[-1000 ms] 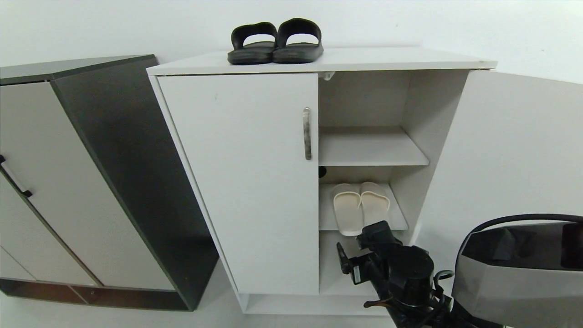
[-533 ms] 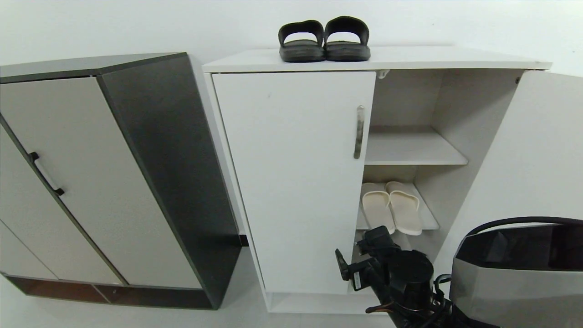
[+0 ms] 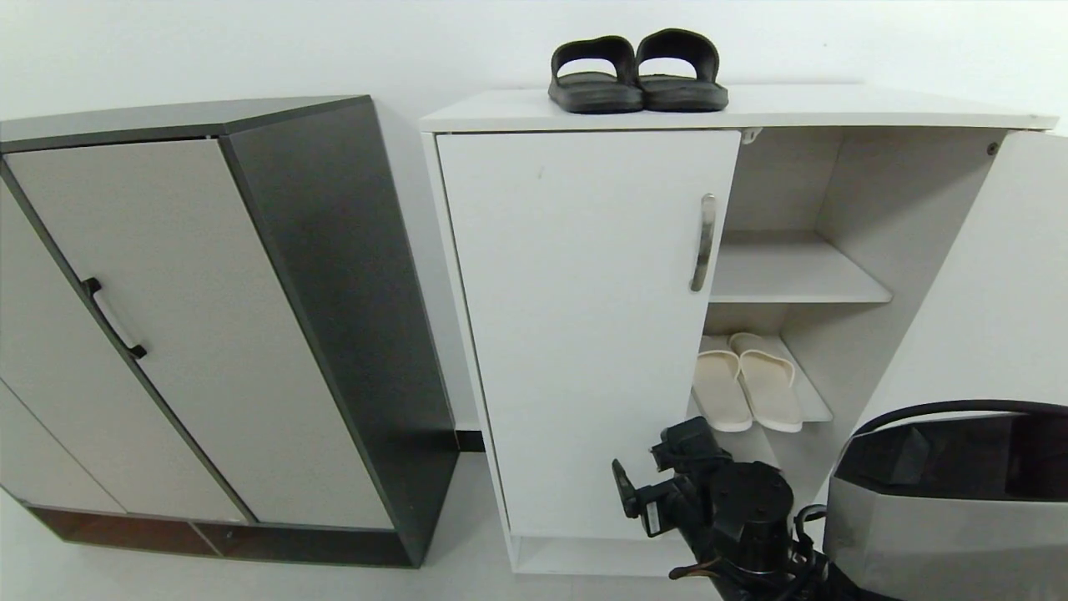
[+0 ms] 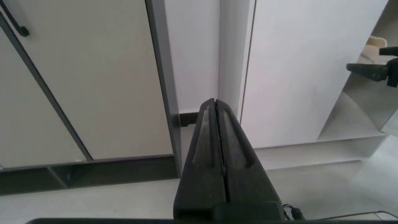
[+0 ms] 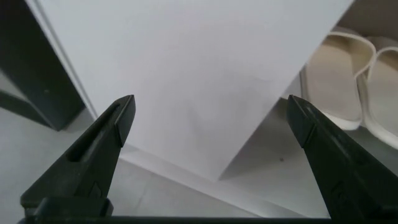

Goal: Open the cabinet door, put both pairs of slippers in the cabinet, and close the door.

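My right gripper [image 5: 211,106] has its jaws spread wide with nothing between them. It hangs low in front of the white cabinet [image 3: 834,104], just off the bottom corner of the closed left door [image 3: 584,334]. I judge the jaws are held wide to be ready for the next grab.

My left gripper [image 4: 215,107] has its two fingers pressed flat together on nothing. It points at the gap between the white cabinet and the dark cabinet [image 3: 334,292] beside it, likely parked out of the way.

The right door [image 3: 1001,292] stands swung open, so the right half of the cabinet is exposed. The cream slippers [image 3: 747,388] lie side by side on the middle shelf [image 3: 813,401], heels toward me, already stowed. The upper shelf [image 3: 793,275] above them is bare, which I take to be the room left for the second pair.

The black slippers [image 3: 638,75] sit together on the cabinet top, above the closed door and its metal handle [image 3: 703,242], well apart from both grippers. They still need to go inside before the door can be closed.

I can read no brand, label or writing; a small tag on the right arm is too small to make out.
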